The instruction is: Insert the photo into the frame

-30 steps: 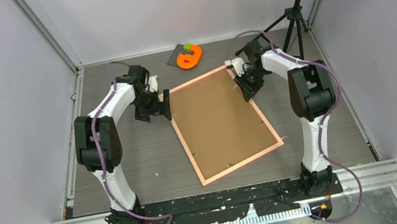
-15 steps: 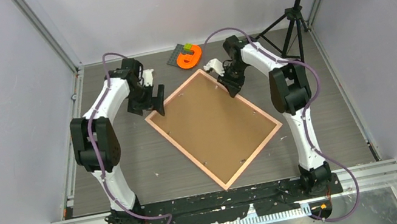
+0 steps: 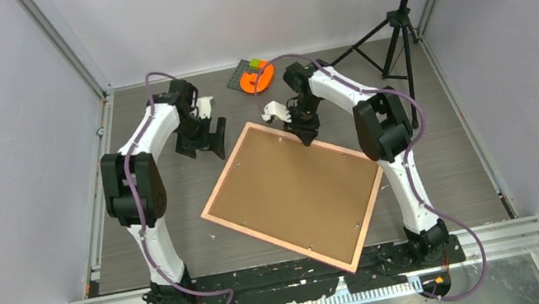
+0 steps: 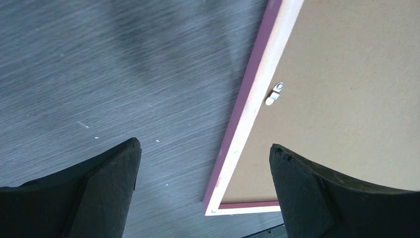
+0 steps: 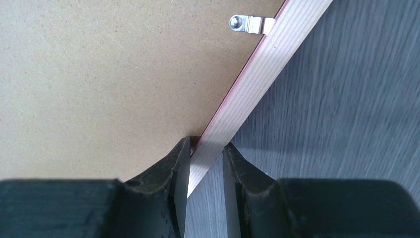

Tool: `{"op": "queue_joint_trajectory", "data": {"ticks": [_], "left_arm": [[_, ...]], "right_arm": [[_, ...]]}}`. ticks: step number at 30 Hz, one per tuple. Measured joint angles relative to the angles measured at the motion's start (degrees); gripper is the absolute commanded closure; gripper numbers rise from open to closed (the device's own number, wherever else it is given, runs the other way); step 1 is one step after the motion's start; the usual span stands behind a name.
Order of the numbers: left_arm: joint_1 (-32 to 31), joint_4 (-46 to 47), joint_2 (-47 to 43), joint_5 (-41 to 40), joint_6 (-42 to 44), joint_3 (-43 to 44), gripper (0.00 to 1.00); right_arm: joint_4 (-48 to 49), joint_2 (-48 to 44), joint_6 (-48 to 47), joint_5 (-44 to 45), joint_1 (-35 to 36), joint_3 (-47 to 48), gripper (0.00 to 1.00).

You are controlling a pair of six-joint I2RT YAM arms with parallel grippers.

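Observation:
The pink frame [image 3: 278, 242] lies face down and askew on the table, its brown backing board [image 3: 294, 193] on top. My right gripper [image 3: 303, 133] is shut on the frame's far rail; the right wrist view shows both fingers pinching the pale rail [image 5: 277, 47], with the gripper [image 5: 204, 148] over it. My left gripper [image 3: 206, 141] is open and empty just left of the frame's far corner; in the left wrist view the gripper [image 4: 203, 146] straddles the frame's rail [image 4: 257, 94] and corner without touching. The photo is not in view.
An orange object [image 3: 258, 79] and a small grey plate [image 3: 242, 71] lie at the back of the table. A music stand's tripod [image 3: 398, 20] stands at the back right. Metal clips [image 5: 247, 23] hold the backing board. Walls close in on the left, back and right.
My right gripper has moved left holding the frame's far rail, and the frame has swung anticlockwise. My left gripper has stayed open near the far corner.

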Motion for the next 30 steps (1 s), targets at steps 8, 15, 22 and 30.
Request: {"op": "queue_joint_trajectory", "data": {"ticks": [8,15,22,30], "left_arm": [[-3.1,0.6,0.1,0.9,0.7,-5.6,0.11],[-5.4,1.7,0.1,1.4,1.2,-10.2,0.23],[-5.4,3.1,0.2,0.3,1.1,-10.4,0.32],[-5.4,4.5,1.0,-1.8,0.6,-10.4,0.4]], "right_arm": [[1.8,-0.6,-1.0,-0.7,2.7,-0.9,0.94],[2.2,-0.6,-1.0,-1.0,3.4,-0.7,0.94],[2.4,-0.6,-1.0,-1.3,3.8,-0.7,0.94],[2.7,-0.6,-1.0,-2.3,3.8,-0.7,0.94]]}}
